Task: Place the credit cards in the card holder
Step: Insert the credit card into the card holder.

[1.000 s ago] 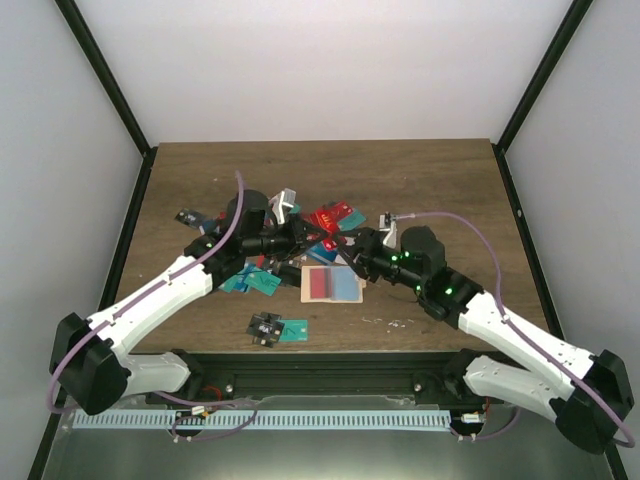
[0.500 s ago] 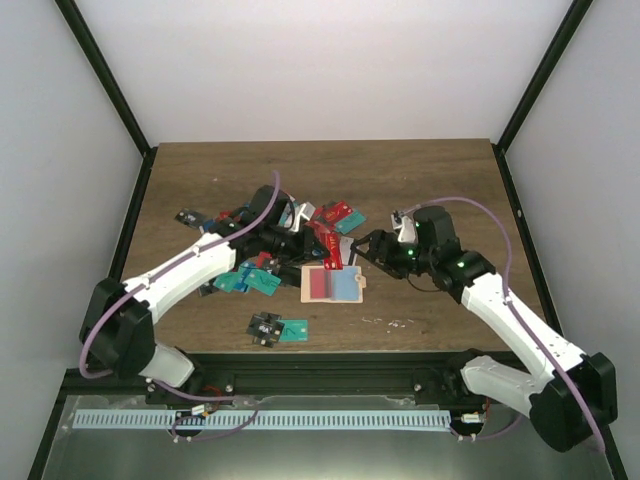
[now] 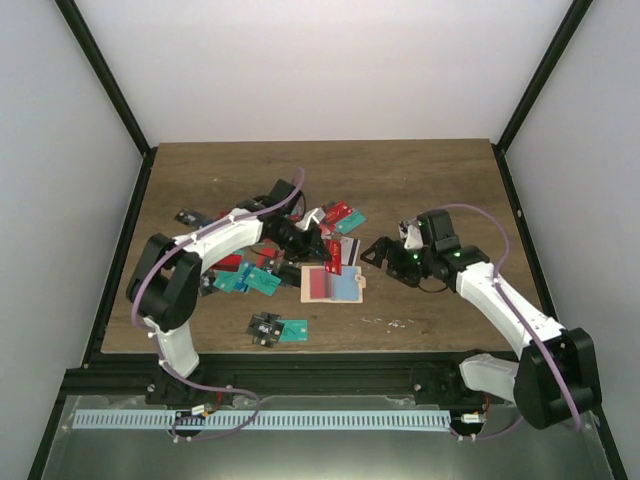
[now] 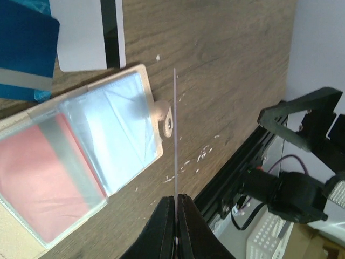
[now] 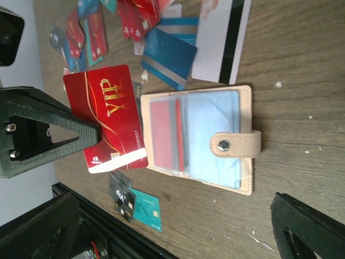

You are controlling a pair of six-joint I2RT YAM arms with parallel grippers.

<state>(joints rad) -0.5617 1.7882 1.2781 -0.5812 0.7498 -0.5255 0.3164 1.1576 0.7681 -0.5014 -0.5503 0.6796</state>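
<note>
The tan card holder (image 3: 357, 285) lies open on the table, with a red card in one clear sleeve. Its snap tab points toward my right arm. It also shows in the left wrist view (image 4: 163, 114) and the right wrist view (image 5: 247, 110). My left gripper (image 3: 318, 245) is shut on a red VIP credit card (image 5: 108, 118), held on edge just above the holder's far-left side. In the left wrist view this card (image 4: 175, 135) is a thin line from the gripper (image 4: 176, 197). My right gripper (image 3: 372, 250) is open and empty, just right of the holder, its jaws wide apart in the right wrist view (image 5: 172, 232).
Several loose cards (image 3: 250, 278) in red, teal and blue are heaped left of and behind the holder. A white card with a black stripe (image 5: 221, 43) and a blue card (image 5: 170, 59) lie right behind it. A black and a teal card (image 3: 278, 328) lie near the front edge.
My left gripper has lowered the red card toward the holder's far side. My right gripper has drawn back to the right, away from the holder.
</note>
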